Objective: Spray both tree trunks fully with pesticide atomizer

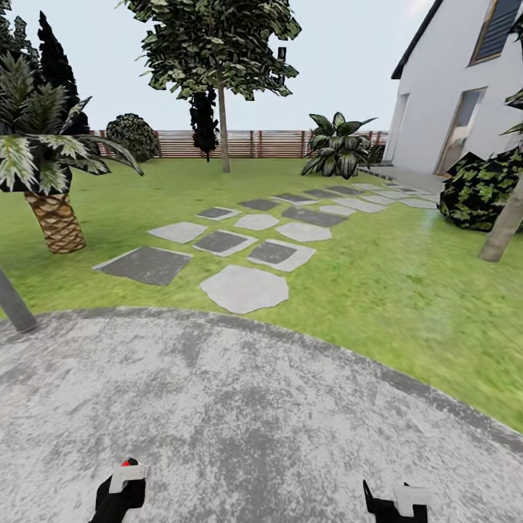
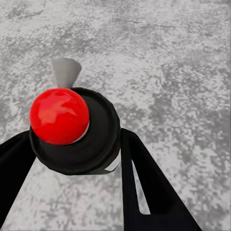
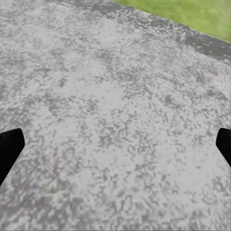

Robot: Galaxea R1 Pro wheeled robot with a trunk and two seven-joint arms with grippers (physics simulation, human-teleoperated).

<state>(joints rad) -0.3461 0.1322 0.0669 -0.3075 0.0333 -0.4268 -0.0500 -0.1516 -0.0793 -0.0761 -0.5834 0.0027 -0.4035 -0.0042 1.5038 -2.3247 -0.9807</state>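
The pesticide atomizer, a black body with a red ball cap and a grey nozzle, sits between the black fingers of my left gripper, which is shut on it above grey paving. Its red top peeks over the left gripper at the bottom of the head view. My right gripper is open and holds nothing, its fingertips spread wide over the paving. One tree with an upright trunk stands far across the lawn. A leaning pale trunk rises at the right edge.
I stand on a round grey paved patch bordered by lawn. Stepping stones lead toward a white house. A palm and a dark grey post are on the left, with a bush on the right and a slat fence behind.
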